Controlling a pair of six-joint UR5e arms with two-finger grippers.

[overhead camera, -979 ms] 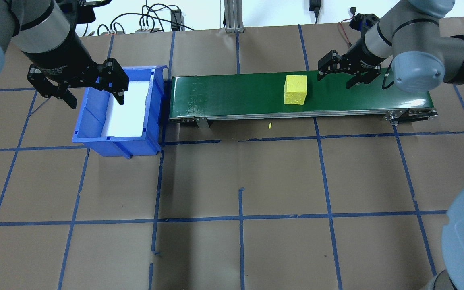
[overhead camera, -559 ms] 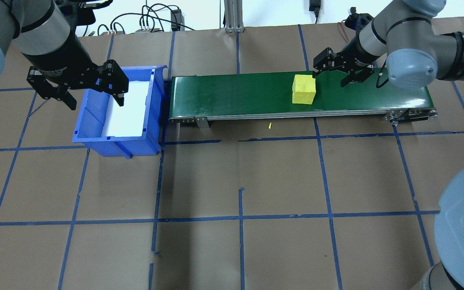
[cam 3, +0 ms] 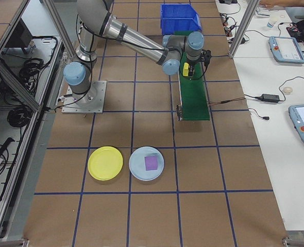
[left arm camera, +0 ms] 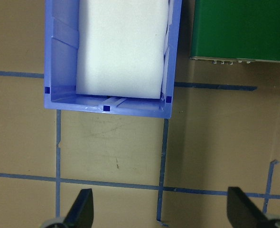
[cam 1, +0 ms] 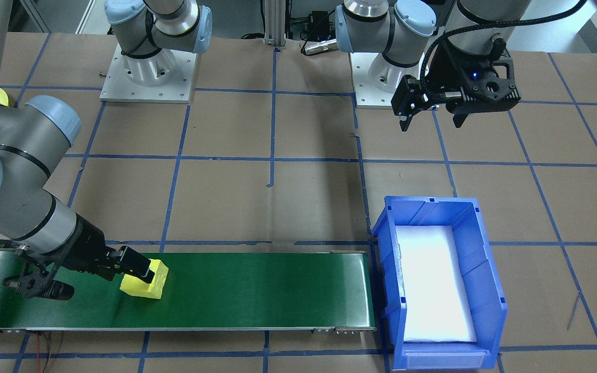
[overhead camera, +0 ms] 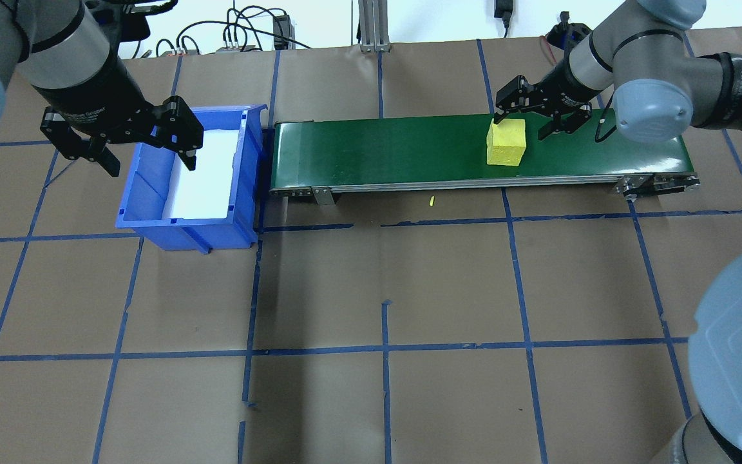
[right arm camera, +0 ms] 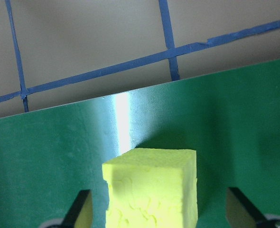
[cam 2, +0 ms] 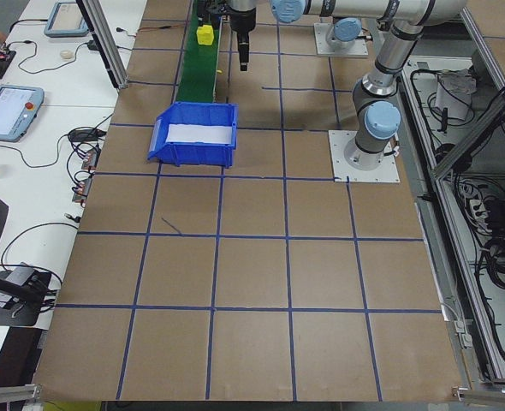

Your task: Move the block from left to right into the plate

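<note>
The yellow foam block (overhead camera: 505, 142) looks light and squashy, so the right tool (overhead camera: 532, 116), spread wide around it, should pinch its flat sides gently.

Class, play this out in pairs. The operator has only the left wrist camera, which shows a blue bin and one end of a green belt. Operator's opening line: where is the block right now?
Observer: The yellow block sits on the green conveyor belt, towards the end far from the blue bin.
Operator: Is the right gripper holding it?
Observer: No. The right gripper has its jaws open, one on either side of the block.
Operator: Is there any plate around?
Observer: Two, side by side beyond the belt on the robot's right: a yellow plate and a pale blue plate with a purple square on it.
</note>
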